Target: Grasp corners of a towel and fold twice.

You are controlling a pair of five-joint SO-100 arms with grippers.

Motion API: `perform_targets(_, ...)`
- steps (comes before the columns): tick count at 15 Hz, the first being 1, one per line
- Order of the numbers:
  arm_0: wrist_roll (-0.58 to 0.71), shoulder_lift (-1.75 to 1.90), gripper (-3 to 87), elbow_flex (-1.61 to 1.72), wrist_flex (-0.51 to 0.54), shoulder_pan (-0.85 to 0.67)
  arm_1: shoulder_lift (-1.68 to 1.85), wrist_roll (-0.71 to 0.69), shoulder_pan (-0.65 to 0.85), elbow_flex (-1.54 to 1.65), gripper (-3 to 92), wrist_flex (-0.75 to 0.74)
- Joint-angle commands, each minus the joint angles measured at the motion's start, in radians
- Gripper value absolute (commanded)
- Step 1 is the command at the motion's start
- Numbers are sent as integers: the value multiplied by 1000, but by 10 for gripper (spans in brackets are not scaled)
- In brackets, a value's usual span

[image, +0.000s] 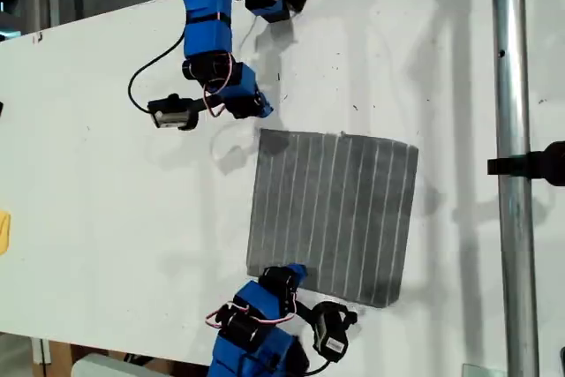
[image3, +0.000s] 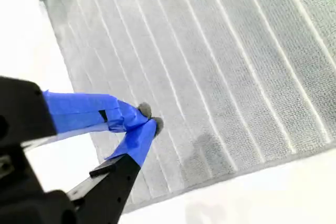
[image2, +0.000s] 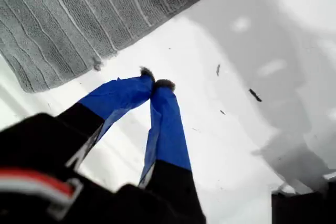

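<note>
Towel (image: pixel 333 215) flat on white desk (image: pixel 106 200), toward exterior view's right of centre, stripes running up-down in that view. My first pincer (image2: pixel 157 84) tips pressed together, empty, over bare desk just beside towel edge near corner. My second pincer (image3: pixel 149 117) tips pressed together over towel near its corner; fabric pinch cannot tell.

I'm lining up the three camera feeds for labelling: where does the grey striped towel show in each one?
Exterior view: the towel lies flat on the white table, right of the picture's centre, between the two arms.
First wrist view: one towel corner shows beyond the shut claw, not touching it.
Second wrist view: the towel fills most of the picture, under the shut claw.
Shared landmark: its pale parallel stripes.
</note>
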Motion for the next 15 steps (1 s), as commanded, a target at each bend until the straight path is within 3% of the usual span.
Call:
perform_targets(1, 66, 17, -28, -245, 193, -60, 66, -67, 40, -215, -3, 121)
perform_targets(4, 140, 132, -28, -259, 250, -64, 106, -67, 23, -364, -3, 229)
perform_targets(6, 118, 230, -28, -160, 252, -34, 117, -37, -43, -403, -3, 230)
perform_targets(11, -31, 348, -28, 31, 221, 115, 8, 51, -307, -410, -2, 6)
perform_targets(15, -100, 465, -28, 187, 146, 152, -218, 91, -456, -584, 62, -109)
